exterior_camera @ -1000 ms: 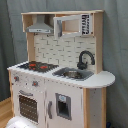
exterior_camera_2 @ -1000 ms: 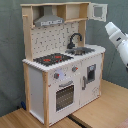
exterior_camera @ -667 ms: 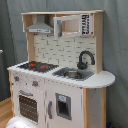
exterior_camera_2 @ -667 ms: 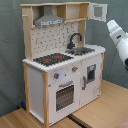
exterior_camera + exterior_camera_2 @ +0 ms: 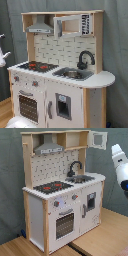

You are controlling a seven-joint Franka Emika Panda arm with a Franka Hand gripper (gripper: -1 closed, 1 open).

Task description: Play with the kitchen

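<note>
Still approaching the kitchen (image 5: 65, 193) from three o'clock, gripper open and empty; next requires reaching toward the sink (image 5: 82, 178).

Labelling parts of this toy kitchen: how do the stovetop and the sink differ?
The stovetop is flat and black with red burner rings; the sink is a recessed grey basin. A black faucet stands behind the sink, none by the stovetop. Both sit in the same white countertop.
</note>
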